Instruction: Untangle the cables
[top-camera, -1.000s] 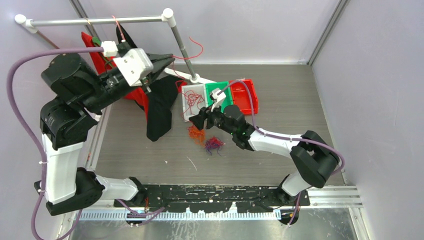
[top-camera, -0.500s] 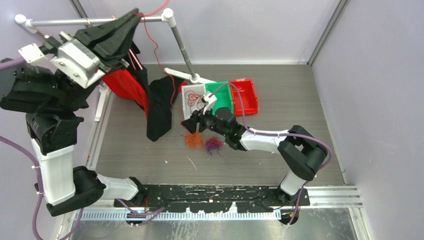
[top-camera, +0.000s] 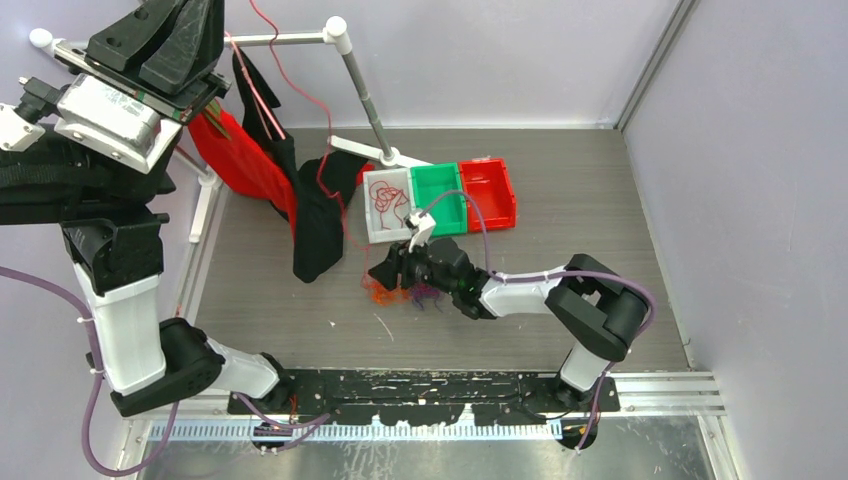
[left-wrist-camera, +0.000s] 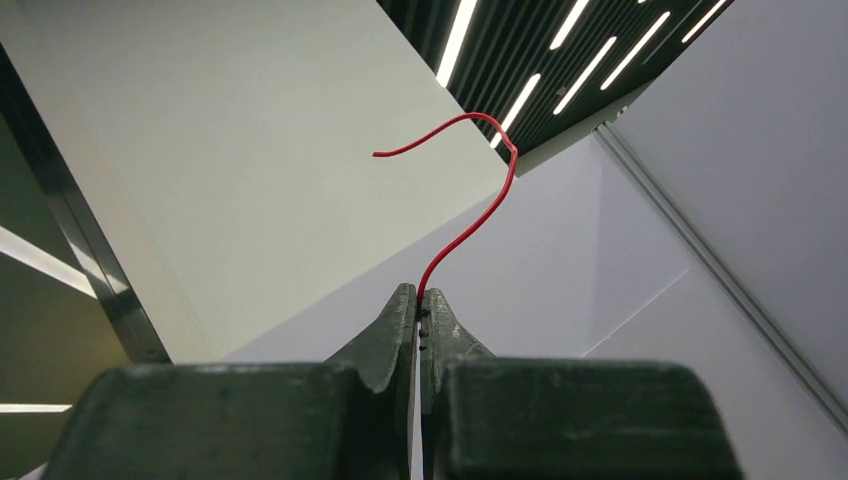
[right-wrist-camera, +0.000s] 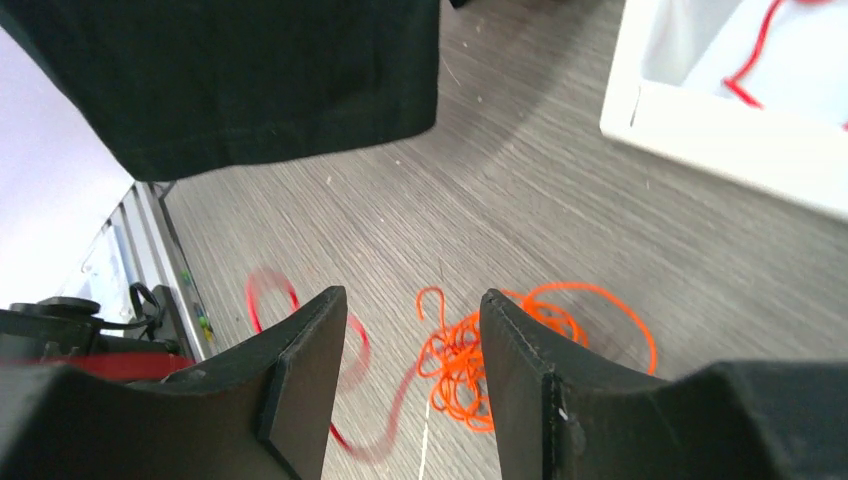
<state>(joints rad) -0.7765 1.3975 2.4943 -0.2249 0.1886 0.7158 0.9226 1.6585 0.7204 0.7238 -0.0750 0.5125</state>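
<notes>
Cables (top-camera: 383, 293): hoists red strand (left-wrist-camera: 480, 220) higher above bin (top-camera: 385, 238), pinched in left pincer (left-wrist-camera: 418, 300); drops right pincer (right-wrist-camera: 412, 297), spread yet narrowing, over orange clump (right-wrist-camera: 470, 360) beside bin. Likely draws red free.

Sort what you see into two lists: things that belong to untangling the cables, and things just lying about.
Belongs to the job: red cable in the left tool; orange cable clump; purple cable clump, partly hidden.
Lying about: black garment; red garment; white bin; green bin; red bin; metal rack.
</notes>
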